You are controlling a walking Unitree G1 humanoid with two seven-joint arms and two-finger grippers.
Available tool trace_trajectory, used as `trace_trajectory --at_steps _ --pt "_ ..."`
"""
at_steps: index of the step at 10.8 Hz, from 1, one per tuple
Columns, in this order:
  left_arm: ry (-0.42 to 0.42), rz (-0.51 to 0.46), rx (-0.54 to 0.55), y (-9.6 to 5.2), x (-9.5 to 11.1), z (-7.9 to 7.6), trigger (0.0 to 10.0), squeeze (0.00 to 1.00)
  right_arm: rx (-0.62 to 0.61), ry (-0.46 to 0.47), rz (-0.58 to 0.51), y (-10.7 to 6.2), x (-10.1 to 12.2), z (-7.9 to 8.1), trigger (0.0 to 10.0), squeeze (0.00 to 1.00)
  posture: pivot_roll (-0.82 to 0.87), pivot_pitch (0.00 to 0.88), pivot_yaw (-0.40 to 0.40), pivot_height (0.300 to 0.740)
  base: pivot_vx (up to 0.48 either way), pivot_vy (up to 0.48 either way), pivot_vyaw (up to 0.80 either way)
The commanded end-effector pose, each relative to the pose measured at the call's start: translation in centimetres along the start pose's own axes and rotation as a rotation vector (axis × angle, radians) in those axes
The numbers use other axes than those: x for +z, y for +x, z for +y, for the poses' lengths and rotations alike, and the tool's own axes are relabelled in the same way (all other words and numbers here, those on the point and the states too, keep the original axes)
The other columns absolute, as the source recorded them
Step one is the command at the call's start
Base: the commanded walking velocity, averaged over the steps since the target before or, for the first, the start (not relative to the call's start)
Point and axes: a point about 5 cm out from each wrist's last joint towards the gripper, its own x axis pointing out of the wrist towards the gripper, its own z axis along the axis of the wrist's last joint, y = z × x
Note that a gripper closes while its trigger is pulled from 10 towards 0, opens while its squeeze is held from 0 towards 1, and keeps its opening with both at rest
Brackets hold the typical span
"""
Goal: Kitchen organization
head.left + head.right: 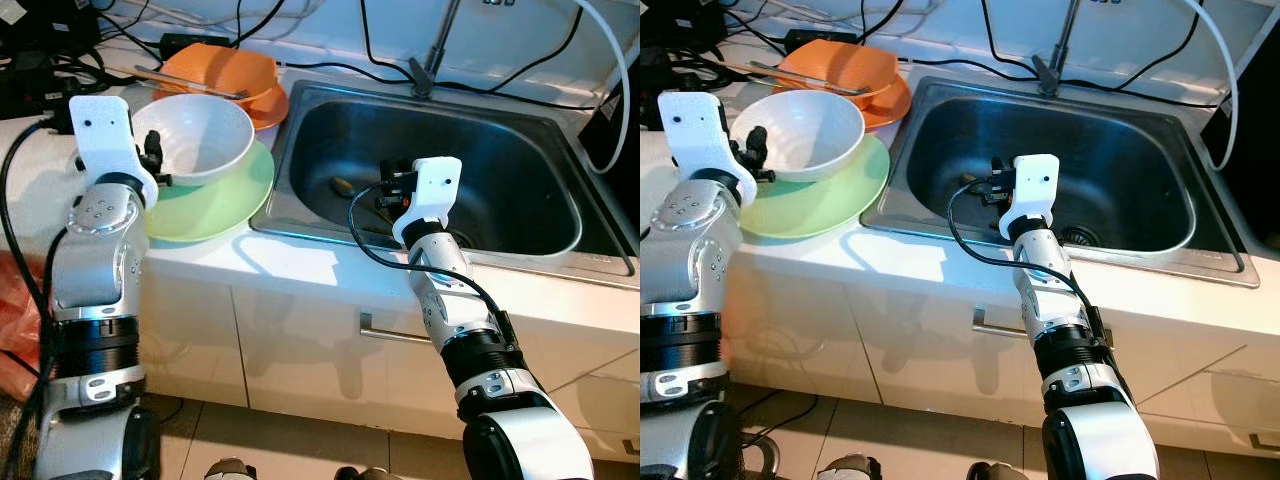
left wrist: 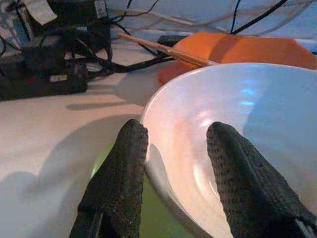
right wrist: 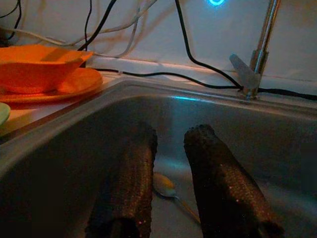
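Left hand [image 2: 171, 163] has its two black fingers apart, one on each side of the white bowl's [image 1: 200, 135] rim. That bowl sits on a green plate [image 1: 215, 200] near the desk's [image 1: 300, 265] front edge. Behind it lies an orange bowl [image 1: 225, 70]. Right hand [image 3: 168, 163], fingers apart, hangs over the sink [image 1: 520, 170] above a spoon [image 3: 166, 186].
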Motion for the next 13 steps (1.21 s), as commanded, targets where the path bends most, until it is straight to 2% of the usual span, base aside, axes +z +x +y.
trace_trajectory --at_steps 1,3,5,7,13 --pt "-0.039 0.018 -0.004 -0.2 -0.3 -0.3 10.0 0.0 -0.005 0.006 0.017 -0.3 -0.4 -0.4 10.0 0.0 0.15 0.094 -0.085 0.74 0.0 0.0 0.0" --pt "-0.069 -0.018 0.004 -0.2 0.4 -0.2 10.0 0.0 -0.005 0.006 0.017 -0.3 -0.4 -0.4 10.0 0.0 0.15 0.096 -0.086 0.74 0.0 0.0 0.0" --pt "-0.111 -0.112 0.018 -0.4 2.3 -0.1 10.0 0.0 -0.005 0.006 0.016 -0.3 -0.4 -0.4 10.0 0.0 0.15 0.098 -0.088 0.74 0.0 0.0 0.0" --pt "-0.127 -0.142 0.015 -0.6 3.1 -0.2 10.0 0.0 -0.004 0.008 0.019 -0.3 -0.4 -0.4 10.0 0.0 0.15 0.097 -0.088 0.74 0.0 0.0 0.0" --pt "-0.125 -0.06 0.099 -0.7 1.7 0.9 10.0 0.0 0.0 0.013 0.017 -0.2 -0.4 -0.3 10.0 0.0 0.15 0.083 -0.088 0.74 0.0 0.0 0.0"
